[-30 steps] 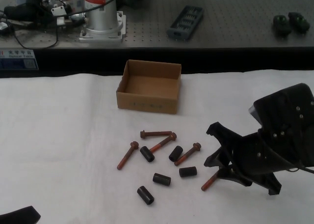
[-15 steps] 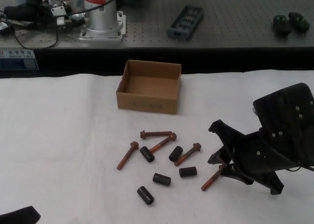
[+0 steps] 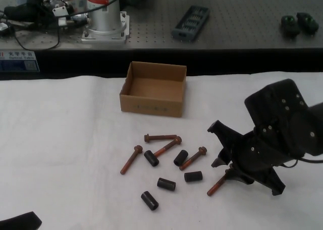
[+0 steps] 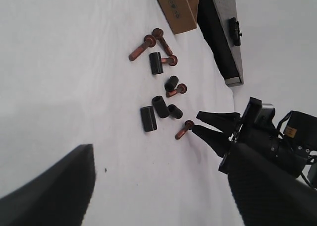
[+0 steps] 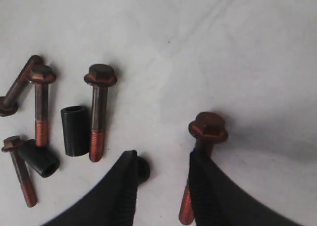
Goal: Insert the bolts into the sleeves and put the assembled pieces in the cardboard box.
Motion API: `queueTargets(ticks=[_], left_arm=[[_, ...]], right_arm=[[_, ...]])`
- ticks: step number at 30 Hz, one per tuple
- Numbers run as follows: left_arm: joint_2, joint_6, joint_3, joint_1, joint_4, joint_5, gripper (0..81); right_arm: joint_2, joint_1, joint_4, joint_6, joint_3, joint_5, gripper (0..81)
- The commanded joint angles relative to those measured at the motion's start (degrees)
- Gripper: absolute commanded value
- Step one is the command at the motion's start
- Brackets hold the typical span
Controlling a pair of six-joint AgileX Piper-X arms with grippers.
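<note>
Several copper bolts point(image 3: 168, 147) and several short black sleeves point(image 3: 166, 184) lie loose on the white cloth in front of the open cardboard box point(image 3: 154, 107). My right gripper point(image 3: 213, 147) hovers open low over the rightmost bolt point(image 3: 218, 184). In the right wrist view that bolt's head point(image 5: 208, 127) sits just past one finger, whose tip covers part of the shaft; nothing lies in the gap of the gripper point(image 5: 162, 156). My left gripper point(image 4: 158, 151) stands wide open near the bench's front left, far from the parts.
Beyond the cloth's far edge a dark bench carries a metal column base point(image 3: 103, 18), cables, a black tray point(image 3: 191, 20) and two dark round parts point(image 3: 299, 23). Bare cloth extends left of the bolts. The box stands behind the pile.
My right arm has swung left and tipped further down over the rightmost bolt. The bolts, sleeves and box lie as before. The left arm has kept still.
</note>
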Motion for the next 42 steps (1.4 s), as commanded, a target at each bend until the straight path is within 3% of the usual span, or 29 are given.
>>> queueTargets(ticks=[1,7,13,29,31,35,42], left_arm=[[0.03,0.21,-0.67,0.11,-0.13,0.05,54.5],[0.03,0.2,-0.67,0.11,-0.13,-0.8,54.5],[0.03,0.2,-0.67,0.11,-0.13,-5.82,54.5],[0.03,0.2,-0.67,0.11,-0.13,-6.01,54.5],[0.03,0.2,-0.67,0.11,-0.13,-6.01,54.5],[0.03,0.33,-0.67,0.11,-0.13,-6.0,54.5],[0.03,0.65,-0.67,0.11,-0.28,-6.0,54.5]], right_arm=[[1.37,0.14,2.42,-0.42,-1.39,0.02,25.0],[1.83,0.14,5.85,-0.42,-1.75,-0.31,25.0],[1.83,0.14,6.02,-0.42,-1.75,1.25,25.0],[6.86,0.14,4.6,-0.42,-2.03,-3.07,24.8],[6.86,0.14,5.34,-0.42,-2.03,-3.7,20.9],[6.61,0.04,5.45,-4.47,-2.13,-5.76,2.2],[1.47,0.04,5.98,-11.73,-2.12,-6.65,2.9]])
